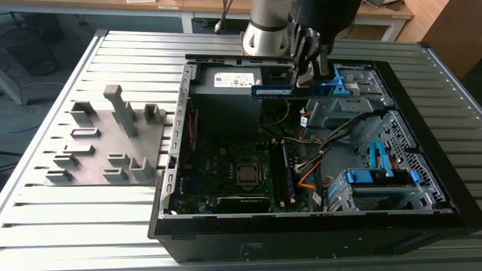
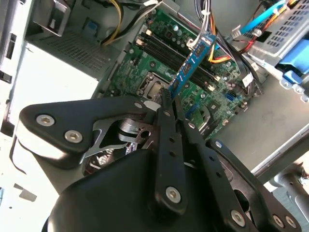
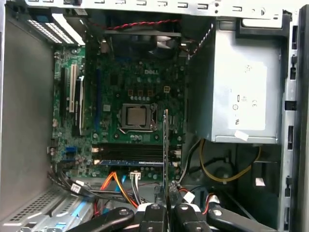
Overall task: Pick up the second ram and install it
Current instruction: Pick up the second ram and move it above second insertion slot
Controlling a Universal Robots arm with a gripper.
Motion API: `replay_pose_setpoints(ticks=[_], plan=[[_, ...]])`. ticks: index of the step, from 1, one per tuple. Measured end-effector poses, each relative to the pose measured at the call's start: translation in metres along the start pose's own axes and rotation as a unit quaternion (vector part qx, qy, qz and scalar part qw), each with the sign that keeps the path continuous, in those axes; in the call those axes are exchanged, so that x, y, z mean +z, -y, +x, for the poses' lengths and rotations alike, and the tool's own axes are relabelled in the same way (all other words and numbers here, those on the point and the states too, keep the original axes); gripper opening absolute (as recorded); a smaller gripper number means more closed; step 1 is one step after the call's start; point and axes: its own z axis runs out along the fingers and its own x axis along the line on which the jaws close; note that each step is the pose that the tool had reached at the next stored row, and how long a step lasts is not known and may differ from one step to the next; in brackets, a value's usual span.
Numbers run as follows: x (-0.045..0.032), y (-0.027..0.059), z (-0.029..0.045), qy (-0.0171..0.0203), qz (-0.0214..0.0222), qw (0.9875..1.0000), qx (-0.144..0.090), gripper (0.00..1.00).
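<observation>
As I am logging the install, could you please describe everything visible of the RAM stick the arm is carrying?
The second ram is a long, thin, flat blue-green board carrying dark chips. The gripper has its jaws shut on the middle; both ends jut out free. It hangs above the open computer case and its motherboard, touching nothing else.

Exterior view: high, set back, angled down over table (image 1: 98, 226) into open case (image 1: 301, 237); first wrist view: above gripper (image 3: 166, 209), straight down into case; second wrist view: close behind gripper, oblique along ram (image 2: 192, 62); motherboard (image 3: 120, 82) common to all three.
</observation>
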Motion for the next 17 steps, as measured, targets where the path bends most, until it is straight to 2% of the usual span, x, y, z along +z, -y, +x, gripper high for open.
replay_pose_setpoints(ticks=[4,7,17], plan=[[0.0013,-0.0037,0.0119,0.0001,0.0,1.0,0.0,0.14],[0.005,-0.0047,0.0184,0.0,0.0,1.0,0.0,0.14],[0.0218,-0.0049,0.0273,0.0,0.0,1.0,0.0,0.14]])
